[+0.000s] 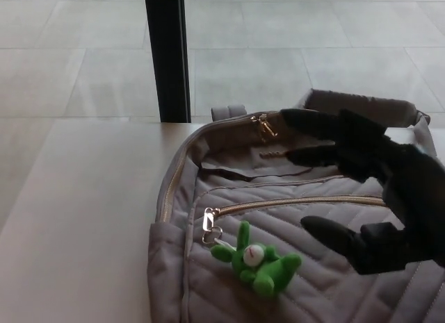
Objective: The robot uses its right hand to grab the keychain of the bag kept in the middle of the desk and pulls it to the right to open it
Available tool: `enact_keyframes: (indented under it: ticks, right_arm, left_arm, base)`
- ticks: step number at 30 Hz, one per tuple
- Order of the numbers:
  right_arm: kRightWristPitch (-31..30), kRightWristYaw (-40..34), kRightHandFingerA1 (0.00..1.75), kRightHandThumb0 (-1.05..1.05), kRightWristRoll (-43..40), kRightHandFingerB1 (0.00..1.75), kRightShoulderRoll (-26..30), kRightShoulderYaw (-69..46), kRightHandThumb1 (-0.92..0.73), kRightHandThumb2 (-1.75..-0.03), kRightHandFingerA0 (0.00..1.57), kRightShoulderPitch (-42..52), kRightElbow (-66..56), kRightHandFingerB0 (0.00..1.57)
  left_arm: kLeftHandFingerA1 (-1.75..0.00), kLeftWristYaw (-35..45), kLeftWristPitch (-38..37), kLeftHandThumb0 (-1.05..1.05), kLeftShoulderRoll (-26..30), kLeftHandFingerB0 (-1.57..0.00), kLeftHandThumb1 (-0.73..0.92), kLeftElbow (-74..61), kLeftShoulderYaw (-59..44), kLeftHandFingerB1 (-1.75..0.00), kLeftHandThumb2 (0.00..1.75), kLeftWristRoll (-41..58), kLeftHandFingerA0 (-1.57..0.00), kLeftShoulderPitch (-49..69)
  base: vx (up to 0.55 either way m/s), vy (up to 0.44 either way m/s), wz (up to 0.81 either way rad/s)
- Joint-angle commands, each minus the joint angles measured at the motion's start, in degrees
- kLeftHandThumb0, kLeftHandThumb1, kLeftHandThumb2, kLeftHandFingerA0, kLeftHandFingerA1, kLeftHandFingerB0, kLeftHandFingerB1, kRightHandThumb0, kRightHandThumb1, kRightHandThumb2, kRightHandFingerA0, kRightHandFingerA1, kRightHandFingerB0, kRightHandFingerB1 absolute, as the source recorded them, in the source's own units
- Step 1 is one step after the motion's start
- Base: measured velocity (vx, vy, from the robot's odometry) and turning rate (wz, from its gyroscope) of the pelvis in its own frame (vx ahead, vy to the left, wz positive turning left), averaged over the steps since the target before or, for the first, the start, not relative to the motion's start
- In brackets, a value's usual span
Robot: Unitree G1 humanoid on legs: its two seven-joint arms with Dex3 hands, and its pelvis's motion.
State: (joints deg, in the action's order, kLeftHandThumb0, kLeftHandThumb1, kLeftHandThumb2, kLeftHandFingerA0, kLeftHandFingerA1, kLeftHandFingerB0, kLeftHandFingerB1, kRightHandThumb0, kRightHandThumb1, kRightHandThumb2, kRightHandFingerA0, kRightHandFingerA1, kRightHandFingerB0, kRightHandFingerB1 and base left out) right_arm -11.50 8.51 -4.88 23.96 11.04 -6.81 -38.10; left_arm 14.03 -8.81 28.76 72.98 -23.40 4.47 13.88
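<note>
A grey quilted backpack [229, 281] lies flat on the desk [76, 219], its top toward the far edge. A green plush keychain [256, 262] hangs from the silver pull [209, 221] at the left end of the gold front-pocket zipper [299, 202], which is closed. My right hand [379, 191] hovers over the bag's right half, open, its two fingers [316, 123] pointing left above the upper pocket and the thumb [334, 237] lower down. The thumb tip is a short way right of the keychain, not touching it. The left hand is out of sight.
A black vertical post [167, 55] stands behind the desk's far edge, left of the bag's top handle [229, 112]. A grey shoulder strap [361, 108] curls behind the hand. Gold zipper pulls [265, 127] sit at the bag's top. Tiled floor lies beyond.
</note>
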Motion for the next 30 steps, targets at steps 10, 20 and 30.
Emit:
enact_keyframes:
  ticks: [10,20,30]
  right_arm:
    - [0.51,4.68,0.61,-0.82,18.35,0.36,8.29,5.06,-0.76,-0.63,0.47,-2.88,1.3,0.29]
    - [5.68,5.94,0.69,-0.9,26.46,0.4,11.91,11.07,-0.8,-0.64,0.47,-2.79,1.5,0.31]
    - [9.28,5.62,0.73,-0.9,28.67,0.42,12.07,11.82,-0.84,-0.65,0.48,-1.82,2.77,0.3]
  left_arm:
    - [-0.48,1.29,-2.46,-0.6,0.89,-0.26,0.6,0.36,0.04,-0.31,0.59,1.35,-0.41,0.14]
    - [-0.49,1.28,-2.58,-0.61,1.16,-0.27,0.64,-0.15,0.73,-0.31,0.6,1.05,-0.43,0.35]
    - [-0.47,1.32,-2.75,-0.6,1.11,-0.26,0.66,0.14,0.9,-0.31,0.6,0.92,-0.44,0.24]
  base:
    - [0.0,0.0,0.0]
    - [0.0,0.0,0.0]
    - [0.0,0.0,0.0]
